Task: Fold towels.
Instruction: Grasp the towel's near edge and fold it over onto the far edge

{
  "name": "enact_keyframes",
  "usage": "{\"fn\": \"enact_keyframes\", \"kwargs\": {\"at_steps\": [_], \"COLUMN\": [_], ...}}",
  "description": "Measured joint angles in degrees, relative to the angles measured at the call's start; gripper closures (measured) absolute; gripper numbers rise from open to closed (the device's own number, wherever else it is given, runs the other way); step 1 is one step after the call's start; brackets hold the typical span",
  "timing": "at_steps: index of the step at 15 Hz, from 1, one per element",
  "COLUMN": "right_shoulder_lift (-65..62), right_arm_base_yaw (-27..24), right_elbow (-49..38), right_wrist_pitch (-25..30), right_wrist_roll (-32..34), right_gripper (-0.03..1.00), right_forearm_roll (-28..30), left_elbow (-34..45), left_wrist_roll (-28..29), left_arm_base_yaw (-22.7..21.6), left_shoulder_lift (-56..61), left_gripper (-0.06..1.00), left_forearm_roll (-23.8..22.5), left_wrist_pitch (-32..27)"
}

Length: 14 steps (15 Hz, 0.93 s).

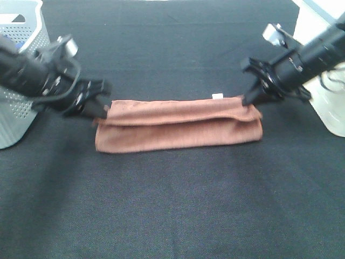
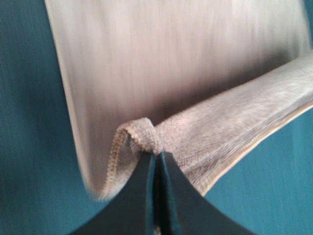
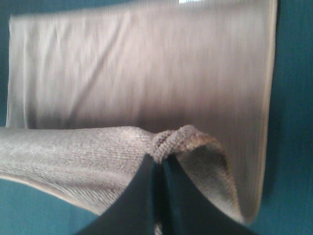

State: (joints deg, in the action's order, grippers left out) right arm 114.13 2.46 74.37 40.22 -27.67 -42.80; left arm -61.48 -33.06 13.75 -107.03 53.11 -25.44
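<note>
left end effector (image 1: 103,110) pinching towel (image 1: 178,128) corner | right end effector (image 1: 249,101) pinching opposite corner | towel folded

1. We see the towel (image 1: 178,127) as rust-brown cloth, matt, with a fine, slightly fuzzy weave in the wrist views and a stitched hem along its edges.
2. Its small tag (image 1: 217,96) on the far edge looks white and smooth; we cannot tell its material.
3. The table cover (image 1: 172,216) reads as black woven fabric, matt and finely grained.
4. The basket (image 1: 16,108) at the left looks like grey perforated plastic with a dull sheen.
5. The container (image 1: 331,113) at the right looks white and smooth, like plastic.
6. The left gripper (image 1: 102,108) and right gripper (image 1: 249,100) have black fingers, smooth and matt, like plastic.
</note>
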Motion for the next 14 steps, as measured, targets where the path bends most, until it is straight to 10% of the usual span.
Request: {"fn": "enact_keyframes", "kwargs": {"at_steps": [9, 13, 14], "right_shoulder_lift": [14.61, 15.64, 15.64], "right_arm_base_yaw": [0.00, 0.00, 0.00], "right_elbow": [17.48, 17.59, 17.59], "right_wrist_pitch": [-0.86, -1.72, -1.55], "right_wrist_roll": [0.80, 0.86, 1.38], "right_gripper": [0.92, 0.55, 0.30], "right_forearm_roll": [2.01, 2.64, 2.69], "left_elbow": [-16.27, -18.28, -18.45], "left_wrist_roll": [0.00, 0.00, 0.00], "left_arm_base_yaw": [0.00, 0.00, 0.00], "left_shoulder_lift": [-14.50, -17.07, -17.07], "left_gripper": [0.94, 0.75, 0.45], "left_forearm_roll": [-0.57, -0.57, -0.80], "left_wrist_pitch": [4.41, 4.30, 4.18]}}
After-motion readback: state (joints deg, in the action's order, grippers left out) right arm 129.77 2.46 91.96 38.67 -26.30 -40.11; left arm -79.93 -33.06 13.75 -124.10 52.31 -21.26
